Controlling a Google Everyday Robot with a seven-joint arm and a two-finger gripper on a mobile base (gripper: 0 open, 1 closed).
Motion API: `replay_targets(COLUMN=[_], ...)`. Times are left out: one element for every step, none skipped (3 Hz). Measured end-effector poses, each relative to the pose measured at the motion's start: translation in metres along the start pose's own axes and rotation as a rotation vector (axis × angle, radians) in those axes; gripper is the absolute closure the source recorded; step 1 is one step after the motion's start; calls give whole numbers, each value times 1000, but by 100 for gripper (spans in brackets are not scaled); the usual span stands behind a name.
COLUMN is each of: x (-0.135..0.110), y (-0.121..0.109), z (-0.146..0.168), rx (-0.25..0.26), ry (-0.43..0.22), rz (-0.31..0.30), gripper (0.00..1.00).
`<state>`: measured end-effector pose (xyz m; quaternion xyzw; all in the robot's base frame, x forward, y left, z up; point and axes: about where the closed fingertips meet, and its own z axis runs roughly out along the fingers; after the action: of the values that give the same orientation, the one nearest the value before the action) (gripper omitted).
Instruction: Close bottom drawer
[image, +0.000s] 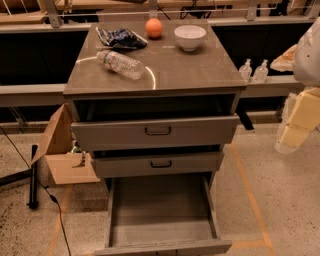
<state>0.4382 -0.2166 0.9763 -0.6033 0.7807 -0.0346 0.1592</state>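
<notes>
Gripper (292, 135) hanging at right edge, grip state: open; bottom drawer (162, 215) lying low to its left, fully out, slide axis running back into cabinet (195, 72)

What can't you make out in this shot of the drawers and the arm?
All in the camera view:
- Bottom drawer: front and handle mostly cut by the lower edge.
- Top drawer: inside dark under the cabinet top.
- Middle drawer: inside hidden by the top drawer's front.
- Pincer: right of the drawers, near the right edge; arm cut off there.
</notes>
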Motion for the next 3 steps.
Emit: replay_targets(x=[0, 3, 3], y=[0, 5, 21], z=[0, 7, 44], rx=[3, 31, 23], ry=[0, 4, -27], rz=[3, 39, 44], gripper=[0, 0, 16])
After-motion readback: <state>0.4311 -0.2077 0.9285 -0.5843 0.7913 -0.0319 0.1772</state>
